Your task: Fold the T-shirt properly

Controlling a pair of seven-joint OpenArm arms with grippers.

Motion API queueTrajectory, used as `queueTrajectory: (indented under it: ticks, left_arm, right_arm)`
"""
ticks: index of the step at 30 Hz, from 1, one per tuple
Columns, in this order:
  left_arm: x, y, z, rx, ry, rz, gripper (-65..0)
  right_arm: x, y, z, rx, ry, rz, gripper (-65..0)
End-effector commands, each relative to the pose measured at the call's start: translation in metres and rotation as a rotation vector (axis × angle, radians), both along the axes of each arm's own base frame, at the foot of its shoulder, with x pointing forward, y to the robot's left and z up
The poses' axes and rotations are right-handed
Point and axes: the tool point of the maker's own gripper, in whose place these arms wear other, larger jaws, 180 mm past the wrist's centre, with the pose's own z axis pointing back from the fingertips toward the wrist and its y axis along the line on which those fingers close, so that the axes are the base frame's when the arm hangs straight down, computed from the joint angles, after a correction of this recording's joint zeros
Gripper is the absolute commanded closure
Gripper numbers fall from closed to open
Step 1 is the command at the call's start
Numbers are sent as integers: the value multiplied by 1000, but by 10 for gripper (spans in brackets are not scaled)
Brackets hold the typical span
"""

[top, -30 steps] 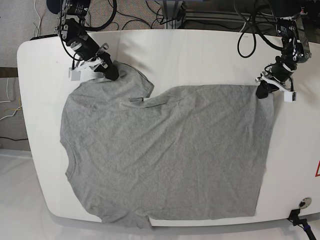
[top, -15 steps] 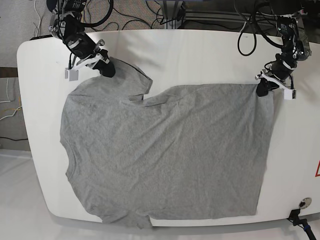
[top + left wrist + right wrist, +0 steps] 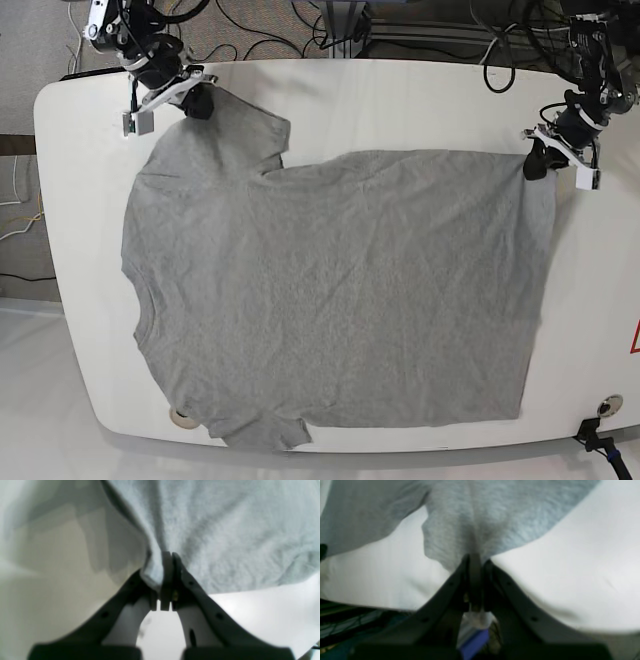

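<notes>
T-shirt (image 3: 330, 290), grey, lies spread nearly flat across the white surface (image 3: 420, 100), covering most of it. In the base view its hem runs down that view's right side and its collar edge faces that view's left. One sleeve hangs slightly past the near edge of the surface; the other sleeve reaches toward the far corner on that view's left.

My right tool (image 3: 198, 100) sits at that far sleeve. The right wrist view shows its jaws pressed together with a pinch of grey fabric caught between them, the cloth (image 3: 480, 517) fanning out above the fingers and white surface showing on either side.

My left tool (image 3: 537, 163) is at the far hem corner, on the base view's right. The left wrist view shows its jaws brought together on a bunched edge of the fabric (image 3: 200, 530); the cloth drapes away from the tips with a fold line running up from the grip.

Black cables (image 3: 300, 25) lie on the floor beyond the far edge. A small round fitting (image 3: 608, 405) sits on the near corner of the surface on the base view's right.
</notes>
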Motion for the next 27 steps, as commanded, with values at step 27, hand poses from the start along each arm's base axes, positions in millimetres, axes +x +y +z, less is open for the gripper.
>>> queueTrajectory:
  ticks: [27]
  left_arm:
    - [22, -29, 87, 85, -249, -142, 0]
  right_arm:
    - [28, -44, 40, -259, -178, 133, 0]
